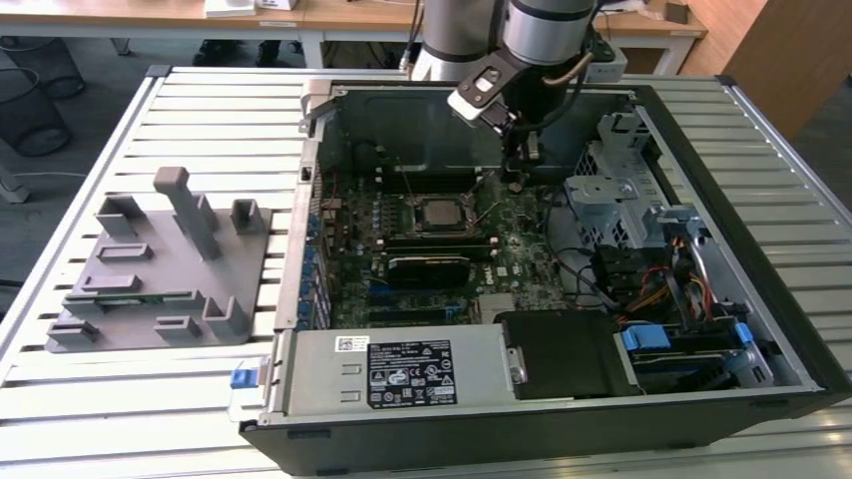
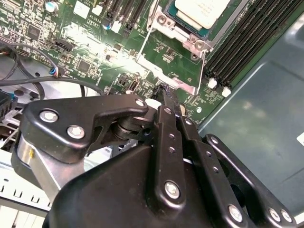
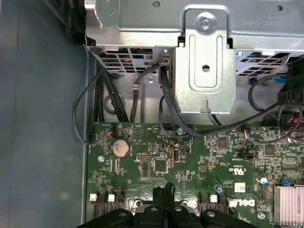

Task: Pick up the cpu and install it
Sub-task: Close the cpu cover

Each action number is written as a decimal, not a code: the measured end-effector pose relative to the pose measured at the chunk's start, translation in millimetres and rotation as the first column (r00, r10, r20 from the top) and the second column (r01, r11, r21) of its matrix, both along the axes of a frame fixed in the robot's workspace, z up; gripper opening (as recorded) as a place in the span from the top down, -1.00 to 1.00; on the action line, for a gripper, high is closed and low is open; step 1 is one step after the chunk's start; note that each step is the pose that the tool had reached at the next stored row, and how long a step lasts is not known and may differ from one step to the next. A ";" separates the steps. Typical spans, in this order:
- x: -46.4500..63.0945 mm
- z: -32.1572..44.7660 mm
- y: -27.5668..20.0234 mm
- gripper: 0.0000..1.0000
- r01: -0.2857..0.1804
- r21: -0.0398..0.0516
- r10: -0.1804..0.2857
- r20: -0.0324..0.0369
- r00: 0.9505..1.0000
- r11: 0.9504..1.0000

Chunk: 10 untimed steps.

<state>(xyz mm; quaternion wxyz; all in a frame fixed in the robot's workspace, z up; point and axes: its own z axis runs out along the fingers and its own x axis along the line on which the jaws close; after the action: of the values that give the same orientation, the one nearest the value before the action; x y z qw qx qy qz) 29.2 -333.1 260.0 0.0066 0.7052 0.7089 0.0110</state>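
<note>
claw: claw (image 1: 521, 160) shut, two black fingers pressed tip to tip, nothing seen between them. It hangs inside the open pc case (image 1: 533, 439), low over the motherboard (image 1: 399, 289).
cpu: cpu (image 1: 438, 212) sits in the socket mid-board, apart from the claw. The claw tip is off to the exterior view's right of it, nearer the arm's base.
edges: case walls box the board in on all sides. A metal drive cage (image 1: 606, 195) stands just beside the claw on the exterior view's right. Memory slots (image 2: 242, 42) run alongside the socket.
open room: free board between claw tip and socket. The case is open on top. There is bare slatted counter (image 1: 134, 399) around the case.
materials: the cpu top is flat, pale, matte metal, square with rounded corners, inside a bright steel frame. The board is green and densely populated. The claw is matte black links with silver screw heads. The case's inner wall is smooth blue-grey sheet.
counter extras: grey plastic fixture (image 1: 147, 279) with upright posts, well apart from the case on the exterior view's left.
second wrist view: claw (image 2: 164, 90) tip over the board just short of the socket frame, with the cpu (image 2: 203, 9) beyond it.
first wrist view: claw (image 3: 164, 191) tip pointing at the board edge. A coin battery (image 3: 120, 147), black cables (image 3: 85, 109) looping off the board, and the cage's perforated bracket (image 3: 204, 52) are also in frame.
</note>
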 end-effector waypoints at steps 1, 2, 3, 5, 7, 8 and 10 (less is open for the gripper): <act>0.3 -0.5 0.4 0.79 0.000 0.000 0.000 0.000 1.000 1.000; 0.7 -1.0 0.9 0.79 0.000 0.000 0.000 0.000 1.000 1.000; 1.0 -1.4 1.3 0.79 0.000 0.000 0.000 0.000 1.000 1.000; 1.6 -2.2 2.1 0.79 0.000 0.000 0.000 0.000 1.000 1.000; 2.5 -3.1 2.8 0.79 0.000 0.000 0.000 0.000 1.000 1.000; 3.1 -3.6 3.0 0.79 0.000 0.000 0.000 0.000 1.000 1.000; 4.4 -4.8 3.7 0.79 0.000 0.000 0.000 0.000 1.000 1.000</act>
<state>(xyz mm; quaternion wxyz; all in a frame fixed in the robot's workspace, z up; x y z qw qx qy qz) 33.5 -329.5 255.3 0.0066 0.7052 0.7089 0.0110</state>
